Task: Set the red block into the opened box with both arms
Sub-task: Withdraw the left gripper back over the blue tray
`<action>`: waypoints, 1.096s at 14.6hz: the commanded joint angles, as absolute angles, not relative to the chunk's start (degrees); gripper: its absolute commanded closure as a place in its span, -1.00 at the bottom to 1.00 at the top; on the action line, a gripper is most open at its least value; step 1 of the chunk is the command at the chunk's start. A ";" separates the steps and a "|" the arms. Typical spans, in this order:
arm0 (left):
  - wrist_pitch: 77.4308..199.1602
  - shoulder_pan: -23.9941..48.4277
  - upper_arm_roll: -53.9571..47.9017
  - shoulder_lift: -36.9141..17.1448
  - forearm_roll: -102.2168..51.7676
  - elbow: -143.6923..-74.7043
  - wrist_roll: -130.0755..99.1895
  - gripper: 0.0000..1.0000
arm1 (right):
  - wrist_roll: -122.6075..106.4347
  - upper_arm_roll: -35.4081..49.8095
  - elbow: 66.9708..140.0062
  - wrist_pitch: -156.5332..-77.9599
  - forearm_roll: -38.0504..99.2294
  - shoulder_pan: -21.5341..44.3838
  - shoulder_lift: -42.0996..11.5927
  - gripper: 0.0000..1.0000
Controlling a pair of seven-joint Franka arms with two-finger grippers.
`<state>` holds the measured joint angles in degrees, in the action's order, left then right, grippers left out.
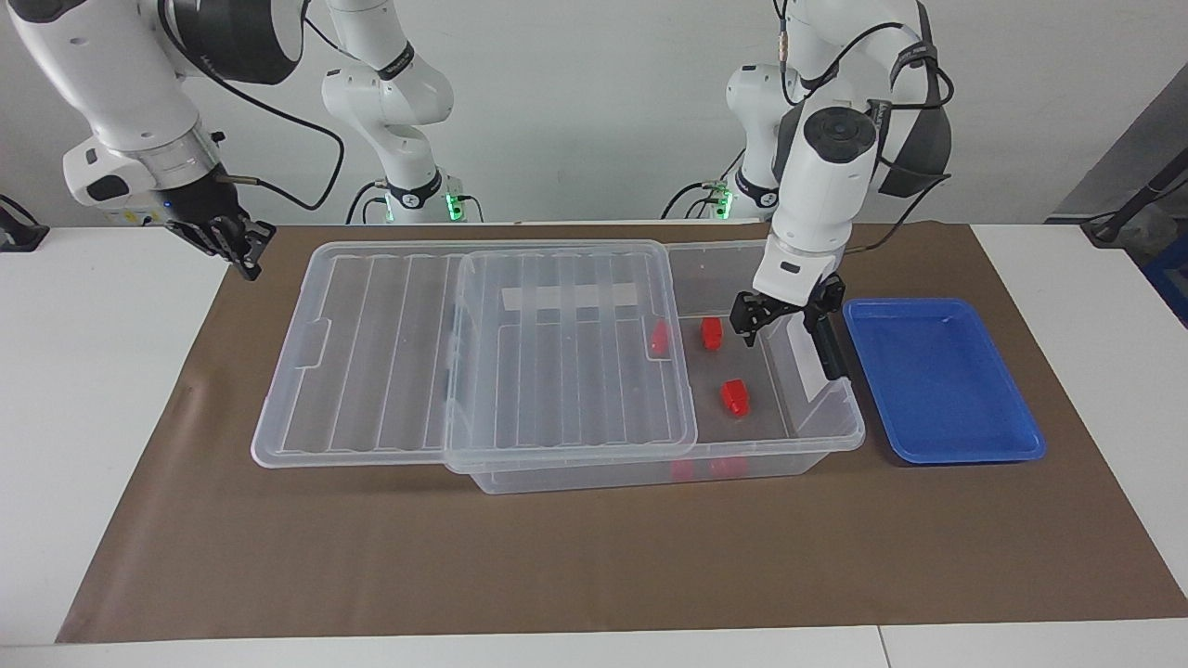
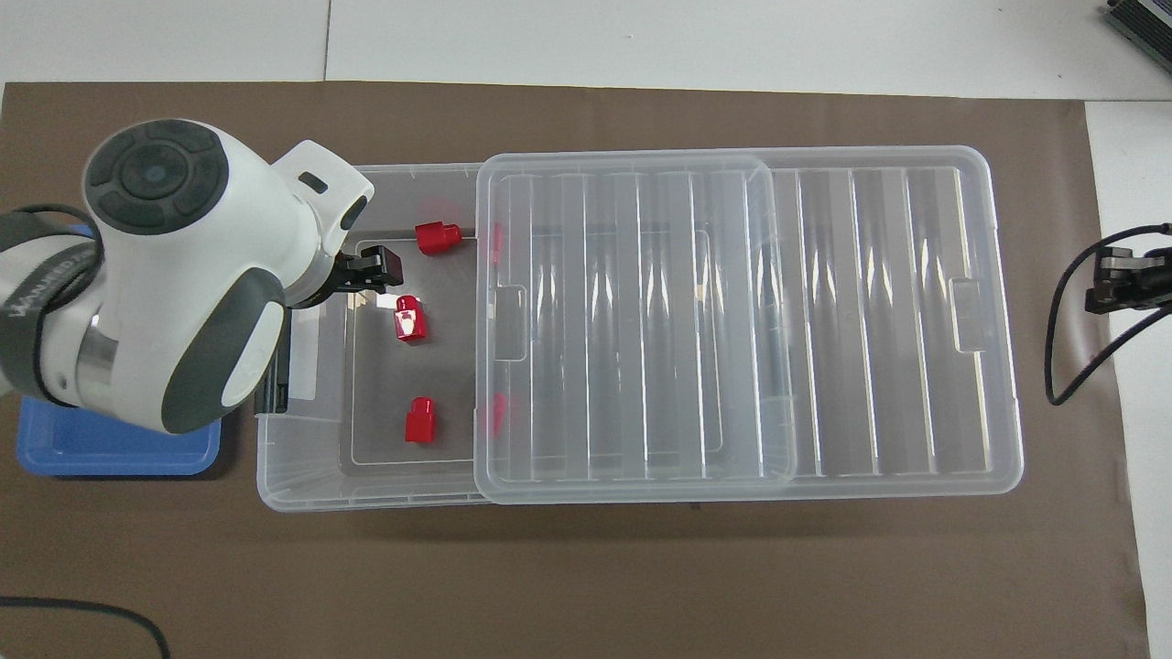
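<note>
- The red block is lying on the floor of the box, in the uncovered end beside the slid-back lid.
- The left gripper is hanging empty over that end, fingers spread.
- The right gripper is waiting off by the lid's end, fingers pressed together, holding nothing.
- Looks like the drop-off is done; next I'm guessing the lid needs sliding shut.

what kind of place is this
Probably a robotics lab workbench: two white Franka arms mounted at a white table covered with brown paper, and a clear storage bin holding red blocks.
</note>
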<state>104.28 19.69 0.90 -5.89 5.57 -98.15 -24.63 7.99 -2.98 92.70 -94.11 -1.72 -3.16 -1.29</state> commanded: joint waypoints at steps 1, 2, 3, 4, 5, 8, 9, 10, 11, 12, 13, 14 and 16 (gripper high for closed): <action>97.05 13.12 1.06 1.12 5.54 -97.91 -13.66 -1.00 | 6.50 -2.64 93.60 -99.12 -2.46 -3.95 -3.60 1.00; 94.60 11.09 1.14 2.62 5.54 -97.82 -9.19 -1.00 | 6.50 -2.64 94.56 -101.05 -2.46 -4.30 -4.21 1.00; 93.53 8.90 1.14 3.25 5.54 -97.82 -4.53 -1.00 | 6.33 -2.64 95.44 -103.08 -2.46 -4.65 -4.39 1.00; 93.17 6.27 1.14 3.86 5.54 -97.91 -0.48 -1.00 | 6.07 -2.64 96.58 -104.40 -2.46 -4.75 -4.48 1.00; 93.34 4.41 1.14 4.22 5.54 -98.61 2.78 -1.00 | 5.89 -2.64 97.20 -105.81 -2.46 -4.83 -4.92 1.00; 100.08 2.73 1.06 6.15 5.54 -103.53 7.82 -1.00 | 5.10 -2.64 98.44 -109.33 -2.46 -5.89 -6.50 1.00; 100.54 2.90 1.05 6.15 5.54 -103.54 7.65 -1.00 | 4.66 -2.64 98.87 -110.55 -2.37 -6.24 -7.03 1.00; 100.55 2.90 1.05 6.15 5.54 -103.45 7.73 -1.00 | 3.79 -2.64 100.01 -112.31 -2.29 -6.33 -7.12 1.00; 100.63 2.81 1.05 6.15 5.54 -103.45 7.65 -1.00 | 3.61 -2.64 101.15 -114.24 -2.29 -6.24 -7.12 1.00; 100.55 2.73 1.05 6.15 5.54 -103.45 7.65 -1.00 | 3.60 -2.64 101.95 -115.21 -2.29 -6.24 -7.21 1.00; 100.55 2.72 1.05 6.15 5.54 -103.45 7.82 -1.00 | 3.43 -2.64 102.13 -115.49 -2.29 -6.24 -7.38 1.00; 100.55 2.81 1.05 6.24 5.54 -103.53 7.91 -1.00 | 3.43 -2.64 102.65 -115.58 -2.29 -5.81 -7.73 1.00; 99.93 3.42 0.97 6.24 5.54 -103.54 7.82 -1.00 | 3.43 -2.55 103.01 -115.49 -2.29 -5.45 -7.73 1.00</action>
